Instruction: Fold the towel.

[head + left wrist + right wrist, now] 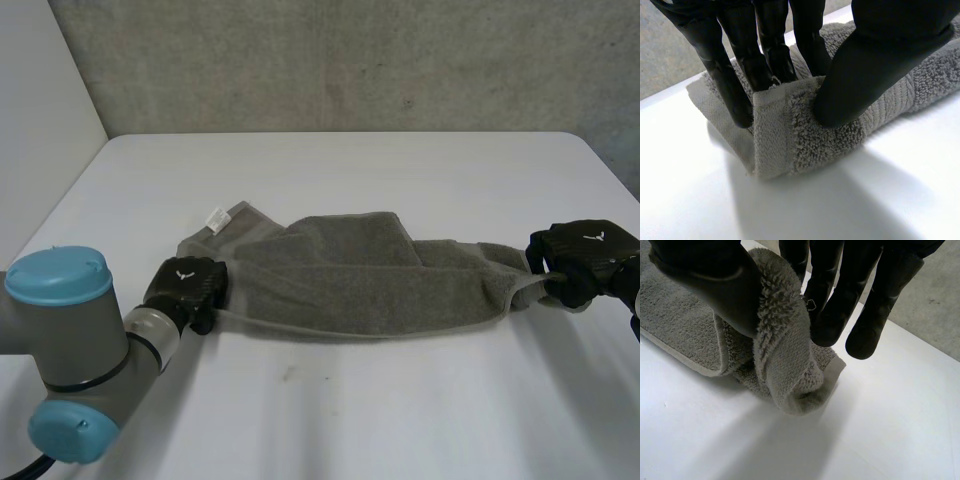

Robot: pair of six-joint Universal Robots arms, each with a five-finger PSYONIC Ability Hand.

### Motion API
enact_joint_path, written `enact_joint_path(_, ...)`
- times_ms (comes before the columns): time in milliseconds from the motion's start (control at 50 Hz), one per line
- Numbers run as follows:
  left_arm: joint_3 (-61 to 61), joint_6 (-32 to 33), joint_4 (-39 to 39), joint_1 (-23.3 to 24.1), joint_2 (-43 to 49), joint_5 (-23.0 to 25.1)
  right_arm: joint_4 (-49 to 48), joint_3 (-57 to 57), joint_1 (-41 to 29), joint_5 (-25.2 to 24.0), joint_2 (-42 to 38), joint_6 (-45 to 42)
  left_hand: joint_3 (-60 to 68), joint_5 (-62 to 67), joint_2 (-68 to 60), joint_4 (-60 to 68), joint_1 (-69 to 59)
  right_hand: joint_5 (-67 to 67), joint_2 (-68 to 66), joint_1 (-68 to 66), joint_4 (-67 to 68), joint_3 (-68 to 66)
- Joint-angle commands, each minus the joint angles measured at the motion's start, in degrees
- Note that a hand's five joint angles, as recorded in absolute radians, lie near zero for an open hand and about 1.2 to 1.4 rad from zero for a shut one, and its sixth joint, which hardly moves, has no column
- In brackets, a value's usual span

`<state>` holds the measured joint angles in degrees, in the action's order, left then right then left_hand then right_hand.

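A grey towel [370, 280] lies stretched across the white table [340, 170], bunched and partly folded over itself in the middle, with a white tag [217, 219] near its left end. My left hand [187, 286] pinches the towel's left end [785, 130] between thumb and fingers. My right hand [580, 258] holds the right end, where the cloth [785, 360] is rolled up between the thumb and the fingers.
The table's far edge meets a grey concrete wall [350, 60]. Bare tabletop lies in front of the towel and behind it. My left arm's grey joint with its light-blue cap [58, 275] stands at the front left.
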<state>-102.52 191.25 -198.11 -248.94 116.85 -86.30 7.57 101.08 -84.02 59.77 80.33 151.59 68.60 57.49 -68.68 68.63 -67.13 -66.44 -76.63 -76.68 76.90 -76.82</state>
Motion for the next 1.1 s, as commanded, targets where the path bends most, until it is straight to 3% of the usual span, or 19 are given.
enact_joint_path(20, -2.4, 0.0, 0.6, -0.1, -3.8, 0.1, 0.1, -0.4, 0.0, 0.0, 0.1, 0.0, 11.4, 12.5, -11.3, 11.4, -12.9, -3.6, -3.4, -3.3, 3.1, -3.2)
enact_joint_path(140, -3.1, 0.0, 0.9, -2.2, -15.5, 0.0, 0.7, -2.6, 0.4, 0.4, 1.6, 0.8, 11.4, 12.5, -11.3, 11.4, -12.9, -3.6, -3.4, -3.3, 3.1, -3.2)
enact_joint_path(200, -2.9, 0.0, 1.1, -3.3, -20.3, 0.0, 2.0, -4.4, 0.4, 0.4, 6.7, 0.9, 11.4, 12.5, -11.3, 11.4, -12.9, -3.6, -3.4, -3.3, 3.1, -3.2)
enact_joint_path(280, -1.8, -0.2, 3.3, -5.5, -34.9, 0.0, 5.8, -9.2, 0.4, 0.4, 14.8, 1.1, 11.4, 12.5, -11.3, 11.4, -12.9, -3.6, -3.4, -3.3, 3.1, -3.2)
enact_joint_path(380, 1.7, -0.4, 8.3, -6.2, -43.9, 0.0, 10.6, -17.1, 0.9, 0.3, 17.4, 3.2, 11.4, 12.5, -11.3, 11.4, -12.9, -3.6, -3.4, -3.3, 3.1, -3.2)
enact_joint_path(460, 3.1, -0.4, 11.3, -6.5, -45.0, 0.1, 14.4, -22.6, 1.0, 0.2, 18.2, 3.6, 11.4, 12.5, -11.3, 11.4, -12.9, -3.6, -3.4, -3.3, 3.1, -3.2)
enact_joint_path(560, 3.3, -0.4, 12.6, -6.7, -43.6, 0.2, 21.9, -30.5, 1.2, 0.0, 15.9, 1.8, 11.4, 12.5, -11.3, 11.4, -12.9, -3.6, -3.4, -3.3, 3.1, -3.2)
enact_joint_path(680, 4.1, -0.1, 12.5, -7.3, -31.8, 0.1, 26.5, -32.2, 0.3, 0.9, 6.9, -5.0, 11.4, 12.5, -11.3, 11.4, -12.9, -3.6, -3.4, -3.3, 3.1, -3.2)
enact_joint_path(740, 7.1, 0.0, 12.4, -7.3, -23.2, 0.1, 29.3, -35.0, -3.3, 4.4, 0.3, -11.3, 11.4, 12.5, -11.3, 11.4, -12.9, -3.6, -3.4, -3.3, 3.1, -3.2)
enact_joint_path(780, 10.0, 0.1, 12.5, -7.0, -18.8, 0.0, 29.8, -40.8, -10.1, 11.9, -7.9, -14.3, 11.4, 12.5, -11.3, 11.4, -12.9, -3.6, -3.4, -3.3, 3.1, -3.2)
enact_joint_path(800, 13.6, 0.1, 12.7, -6.3, -14.7, -0.1, 29.8, -40.8, -10.1, 12.0, -7.9, -14.3, 11.4, 12.5, -11.3, 11.4, -12.9, -3.6, -3.4, -3.3, 3.1, -3.2)
enact_joint_path(860, 22.7, 0.1, 12.7, -5.9, -7.5, -0.1, 29.0, -49.8, -15.7, 19.6, -15.5, -14.4, 11.4, 12.5, -11.3, 11.4, -12.9, -3.6, -3.4, -3.3, 3.1, -3.2)
enact_joint_path(880, 22.7, 0.1, 12.7, -5.9, -7.5, -0.1, 27.5, -55.3, -17.0, 21.9, -19.0, -14.0, 11.4, 12.5, -11.3, 11.4, -12.9, -3.6, -3.4, -3.3, 3.1, -3.2)
enact_joint_path(900, 27.7, 0.2, 12.5, -5.6, -4.8, -0.2, 27.5, -55.4, -17.0, 22.0, -19.1, -14.0, 11.4, 12.5, -11.3, 11.4, -12.9, -3.6, -3.4, -3.3, 3.1, -3.2)
enact_joint_path(980, 46.6, 0.5, 11.6, -5.2, 1.5, -0.5, 16.5, -75.3, -17.9, 23.2, -29.1, -11.2, 11.4, 12.5, -11.3, 11.4, -12.9, -3.6, -3.4, -3.3, 3.1, -3.2)
enact_joint_path(1000, 46.6, 0.5, 11.6, -5.2, 1.5, -0.5, 16.4, -75.3, -17.9, 23.2, -29.2, -11.2, 11.4, 12.5, -11.3, 11.4, -12.9, -3.6, -3.4, -3.3, 3.1, -3.2)
enact_joint_path(1040, 53.4, 0.1, 10.5, -4.9, 3.1, -0.8, 5.9, -86.4, -18.2, 23.2, -32.3, -7.6, 11.4, 12.5, -11.3, 11.4, -12.9, -3.6, -3.4, -3.3, 3.1, -3.2)
enact_joint_path(1060, 59.4, -0.1, 8.9, -4.6, 4.2, -0.9, 5.9, -86.4, -18.2, 23.2, -32.3, -7.5, 11.4, 12.5, -11.3, 11.4, -12.9, -3.6, -3.4, -3.3, 3.1, -3.2)
enact_joint_path(1100, 64.5, -0.2, 6.5, -4.5, 4.9, -0.8, -4.0, -91.5, -19.2, 23.7, -32.7, -3.6, 11.4, 12.5, -11.3, 11.4, -12.9, -3.6, -3.4, -3.3, 3.1, -3.2)
